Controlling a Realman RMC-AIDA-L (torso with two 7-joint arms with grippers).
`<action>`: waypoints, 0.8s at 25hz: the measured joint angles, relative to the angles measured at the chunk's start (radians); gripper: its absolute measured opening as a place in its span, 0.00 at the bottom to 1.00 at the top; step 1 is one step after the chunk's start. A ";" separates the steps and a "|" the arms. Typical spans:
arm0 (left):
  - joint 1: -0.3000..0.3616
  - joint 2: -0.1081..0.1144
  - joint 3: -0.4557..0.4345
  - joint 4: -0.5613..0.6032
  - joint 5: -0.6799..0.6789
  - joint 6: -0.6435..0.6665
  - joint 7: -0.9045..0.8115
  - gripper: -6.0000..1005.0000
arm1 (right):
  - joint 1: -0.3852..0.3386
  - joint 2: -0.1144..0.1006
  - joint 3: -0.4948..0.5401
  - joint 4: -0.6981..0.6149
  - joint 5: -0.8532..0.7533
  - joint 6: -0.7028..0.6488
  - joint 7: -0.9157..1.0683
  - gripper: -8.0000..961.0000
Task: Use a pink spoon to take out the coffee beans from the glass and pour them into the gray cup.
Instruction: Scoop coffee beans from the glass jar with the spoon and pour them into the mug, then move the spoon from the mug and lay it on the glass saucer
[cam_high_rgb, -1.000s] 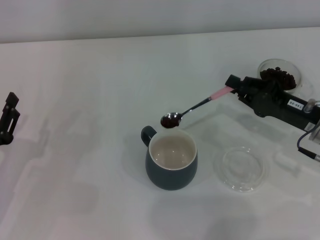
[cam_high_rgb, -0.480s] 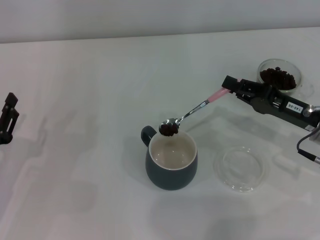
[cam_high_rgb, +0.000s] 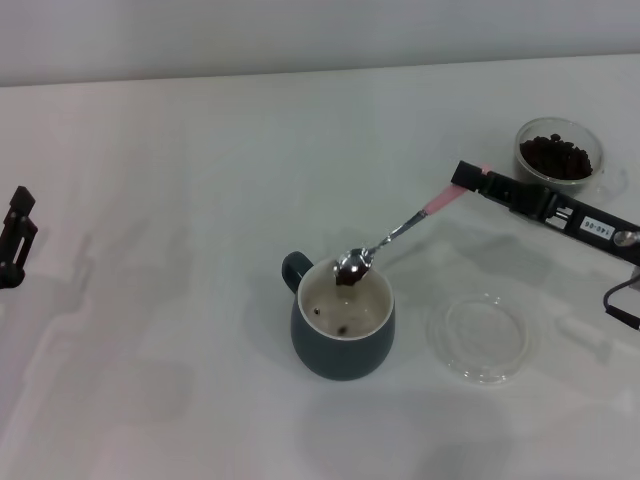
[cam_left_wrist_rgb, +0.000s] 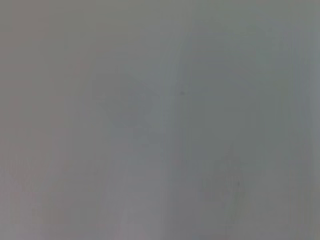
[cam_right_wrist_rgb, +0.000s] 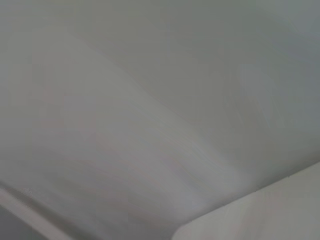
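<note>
While my right gripper (cam_high_rgb: 468, 180) clamps the pink spoon (cam_high_rgb: 395, 234) by its handle, bowl tipped over gray cup (cam_high_rgb: 343, 318), coffee beans (cam_high_rgb: 344, 279) spilling inside, gripper label unreadable, left gripper (cam_high_rgb: 16, 238) parked, fingers' state indeterminate.

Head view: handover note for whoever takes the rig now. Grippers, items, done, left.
Right gripper: shut on the pink spoon, bowl tipped over the gray cup's rim.
Left gripper: parked at the table's far left edge, off the job.
Coffee beans: a few lie in the cup, some cling to the spoon bowl; the rest sit in the glass at the far right.
Glass dish: right of the cup.
Done: one scoop reached the cup.
Left: finish the tip, then scoop more from the glass.
</note>
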 joint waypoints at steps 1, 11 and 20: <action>0.000 0.000 0.000 0.000 0.000 0.000 0.000 0.52 | -0.001 0.000 -0.006 -0.004 0.000 0.006 -0.013 0.17; 0.000 0.000 0.000 0.000 0.001 0.000 0.000 0.52 | -0.001 0.002 -0.033 -0.005 0.001 0.047 -0.110 0.17; -0.001 0.000 0.000 0.000 0.001 -0.001 0.000 0.52 | -0.006 -0.010 -0.023 -0.017 0.024 0.146 -0.083 0.17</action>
